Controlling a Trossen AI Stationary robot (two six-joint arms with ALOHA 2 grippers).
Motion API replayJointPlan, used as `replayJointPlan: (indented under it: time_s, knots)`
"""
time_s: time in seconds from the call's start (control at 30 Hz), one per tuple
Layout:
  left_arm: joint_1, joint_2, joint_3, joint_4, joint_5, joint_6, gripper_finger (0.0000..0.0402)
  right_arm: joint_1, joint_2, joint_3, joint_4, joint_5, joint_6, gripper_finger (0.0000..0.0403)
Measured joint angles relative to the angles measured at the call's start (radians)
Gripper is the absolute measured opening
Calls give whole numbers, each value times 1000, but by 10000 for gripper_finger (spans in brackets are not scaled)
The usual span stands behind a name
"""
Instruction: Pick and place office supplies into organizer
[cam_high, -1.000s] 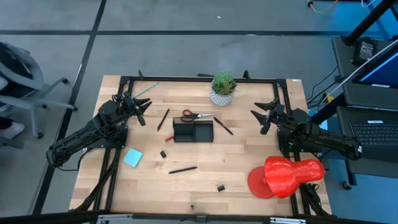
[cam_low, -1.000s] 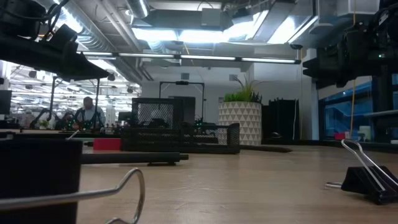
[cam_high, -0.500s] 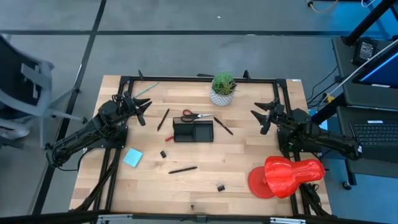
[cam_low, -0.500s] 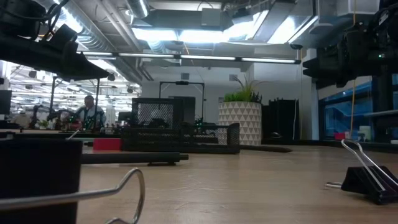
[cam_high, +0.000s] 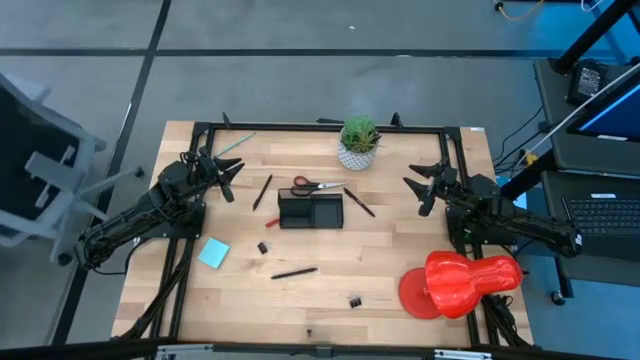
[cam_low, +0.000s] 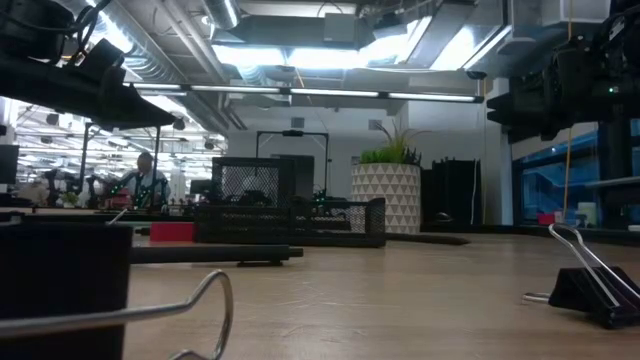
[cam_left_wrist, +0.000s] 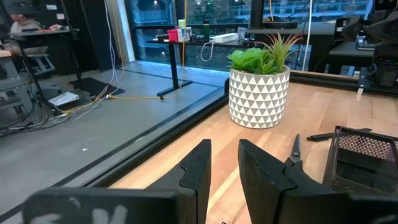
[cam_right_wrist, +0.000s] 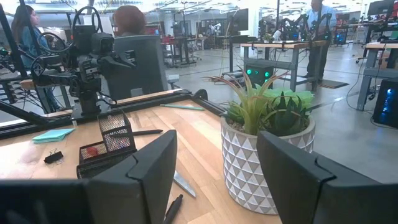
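Organizer (cam_high: 311, 211) at desk (cam_high: 400, 260) centre, scissors (cam_high: 315, 185) at 12 o'clock. Left end effector (cam_high: 226, 173) at 9, right end effector (cam_high: 424, 186) at 3, both partly open, empty.

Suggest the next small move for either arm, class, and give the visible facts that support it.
Probably the left gripper should reach toward the dark pen nearest it. Both grippers hover partly open and empty at the table's sides, the right gripper opposite. The supplies lie outside the organizer; this pen lies alone, left of it.
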Motion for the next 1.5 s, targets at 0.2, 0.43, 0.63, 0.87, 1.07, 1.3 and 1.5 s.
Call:
replayJointPlan:
  time_s: [0.2, 0.43, 0.63, 0.87, 1.07, 1.3, 1.5]
  knots:
    - [0, 0, 0, 0, 0, 0, 75, 0, 0, 0, 0, 0, 0, 224]
    - [0, 0, 0, 0, 0, 0, 75, 0, 0, 0, 0, 0, 0, 224]
    - [0, 0, 0, 0, 0, 0, 75, 0, 0, 0, 0, 0, 0, 224]
    - [0, 0, 0, 0, 0, 0, 75, 0, 0, 0, 0, 0, 0, 224]
    - [0, 0, 0, 0, 0, 0, 75, 0, 0, 0, 0, 0, 0, 224]
    - [0, 0, 0, 0, 0, 0, 75, 0, 0, 0, 0, 0, 0, 224]
    - [0, 0, 0, 0, 0, 0, 75, 0, 0, 0, 0, 0, 0, 224]
